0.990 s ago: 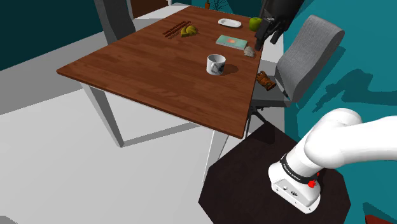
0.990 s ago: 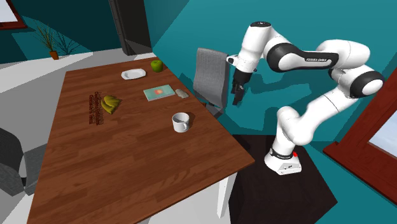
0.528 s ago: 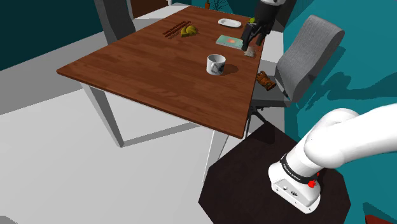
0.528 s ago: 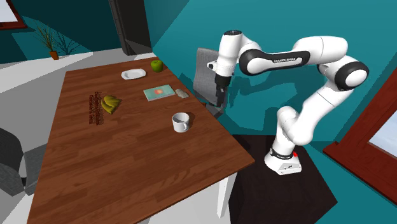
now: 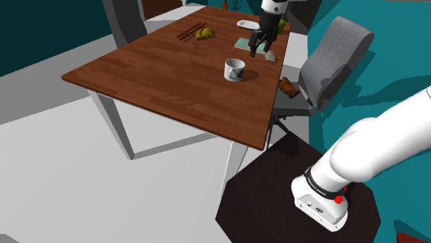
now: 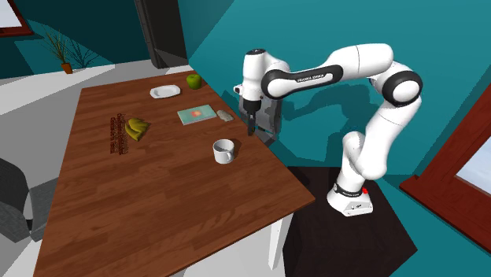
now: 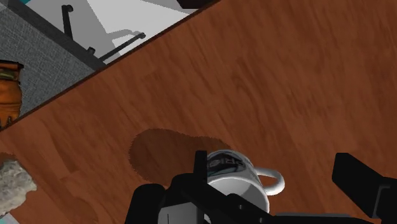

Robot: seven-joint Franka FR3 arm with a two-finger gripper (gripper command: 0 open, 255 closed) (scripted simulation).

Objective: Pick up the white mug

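Mug: the white round mug with a dark printed band and a loop handle (image 5: 235, 69) stands upright on the reddish-brown wooden table (image 5: 152, 76). It is near the side where the grey padded chair (image 5: 331, 59) is drawn up. Nothing touches it.
End effector: the all-black two-finger end effector (image 6: 252, 131) is released, its fingers (image 7: 362, 184) standing well apart with nothing gripped.
Position: it hangs fingers-down above the table, near the mug but higher and off to one side. In the second exterior view it sits close to the pale grey stone-like lump (image 6: 227, 116) and the flat teal card (image 6: 196, 114).
Wrist view: you look down into the mug's open mouth, which shows low between the two fingers. Its handle is turned towards one of them, and neither finger touches it.
Done: as I judge it, only part of the approach is made; you have the mug in sight and roughly lined up.
Left: centre over the mug, descend until the fingers bracket its wall or body, clench, then lift it clear of the table.
Progress: early, with no contact, no grip and no lift.
Caution: I judge the handle could foul a finger on the way down, so mind which way you straddle the mug.
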